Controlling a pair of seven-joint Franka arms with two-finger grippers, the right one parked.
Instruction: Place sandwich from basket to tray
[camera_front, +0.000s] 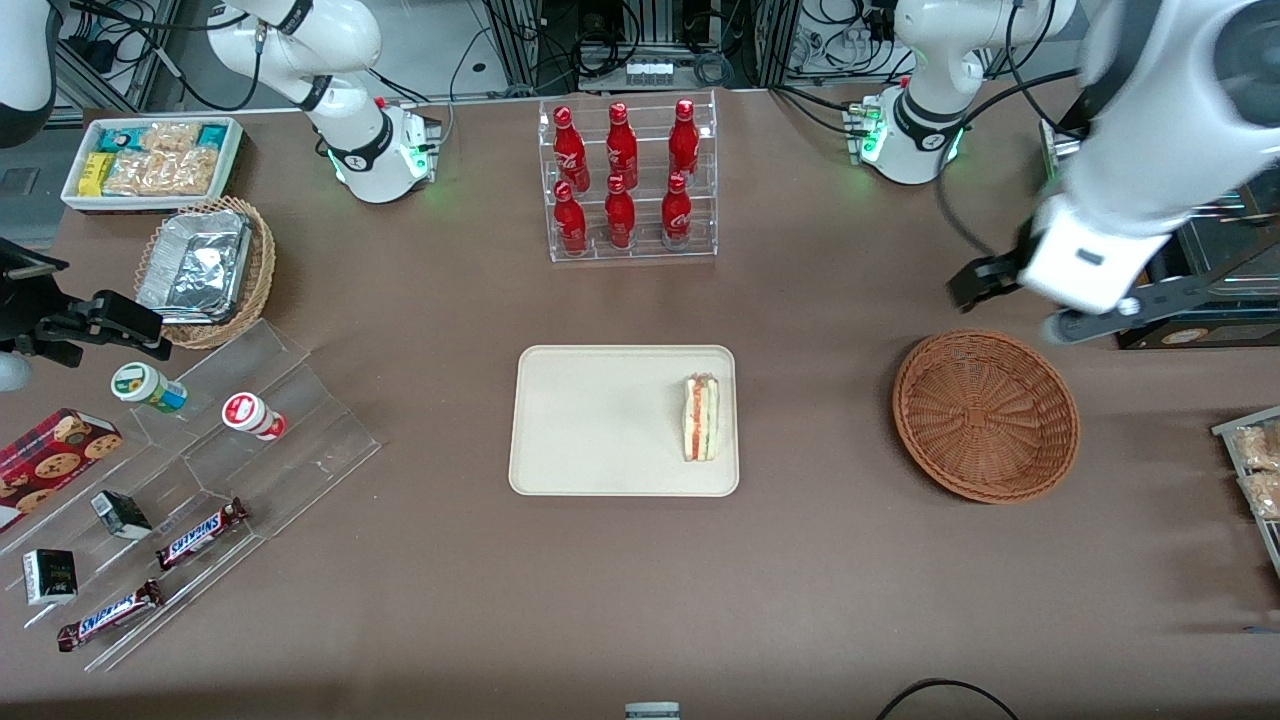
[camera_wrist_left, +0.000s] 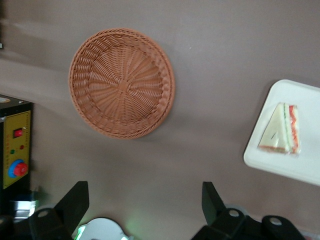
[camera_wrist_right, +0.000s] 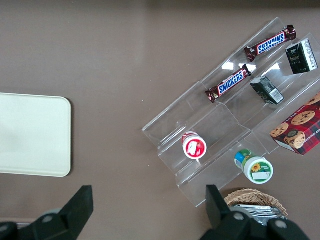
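Note:
The sandwich (camera_front: 701, 418) lies on the cream-white tray (camera_front: 600, 420), close to the tray edge that faces the basket. Its red and green filling shows along the cut edge. The reddish-brown wicker basket (camera_front: 985, 415) sits empty on the table, toward the working arm's end. My left gripper (camera_front: 978, 281) hangs well above the table, farther from the front camera than the basket. It is open with nothing between its fingers. The left wrist view takes in the basket (camera_wrist_left: 121, 82), the sandwich (camera_wrist_left: 280, 131), a tray corner (camera_wrist_left: 300, 165) and the gripper (camera_wrist_left: 145, 192).
A clear rack of red bottles (camera_front: 628, 180) stands farther back than the tray. Toward the parked arm's end are a tan basket of foil containers (camera_front: 205, 270), a white snack bin (camera_front: 150, 160) and an acrylic stepped shelf (camera_front: 200, 480). A yellow-panelled box (camera_wrist_left: 15, 145) stands near the basket.

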